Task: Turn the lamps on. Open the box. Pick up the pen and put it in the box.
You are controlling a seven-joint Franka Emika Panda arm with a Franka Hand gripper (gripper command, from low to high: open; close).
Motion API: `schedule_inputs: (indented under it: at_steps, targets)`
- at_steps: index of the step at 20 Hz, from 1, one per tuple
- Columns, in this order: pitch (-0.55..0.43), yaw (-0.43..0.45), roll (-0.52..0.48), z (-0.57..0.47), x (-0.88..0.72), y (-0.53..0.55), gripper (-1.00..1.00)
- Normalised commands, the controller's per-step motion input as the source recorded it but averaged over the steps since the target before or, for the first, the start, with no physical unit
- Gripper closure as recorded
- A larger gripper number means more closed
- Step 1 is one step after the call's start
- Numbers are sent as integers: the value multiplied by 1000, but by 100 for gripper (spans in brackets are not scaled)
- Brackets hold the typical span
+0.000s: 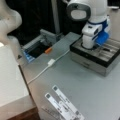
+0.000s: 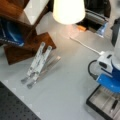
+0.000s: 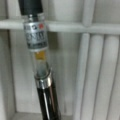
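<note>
The box [image 1: 87,61] stands open at a front view's right, its pale compartmented lining [image 3: 100,75] showing. The pen [image 1: 106,49], black with a silvery middle, lies in one of its slots; it also appears low at the right edge in a front view [image 2: 113,105] and fills the left of the wrist view [image 3: 40,62]. My gripper [image 1: 98,45] hangs over the box just left of the pen, under the white and blue wrist [image 2: 108,77]. Its fingers are not seen in the wrist view. A lamp shade [image 2: 67,10] glows brightly.
Two white strips with black squares [image 1: 63,102] lie near the table's front [image 2: 37,62]. A white cable with a switch [image 1: 51,62] crosses the table. A grey tray with a blue edge [image 1: 37,48] and an orange item [image 1: 48,50] sit behind. A wooden shelf [image 2: 22,37] stands beside.
</note>
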Motion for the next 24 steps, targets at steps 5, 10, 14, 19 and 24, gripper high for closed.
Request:
schedule_inputs:
  at_steps: [5, 10, 14, 19, 24]
  targets:
    - [114, -34, -38, 139, 18, -324, -100]
    - [76, 33, -9, 95, -40, -523, -100]
    - [42, 93, 28, 70, -144, -640, -100]
    - [13, 101, 40, 33, -254, -625, -100]
    - [-78, 62, 55, 4, -302, -386, -100]
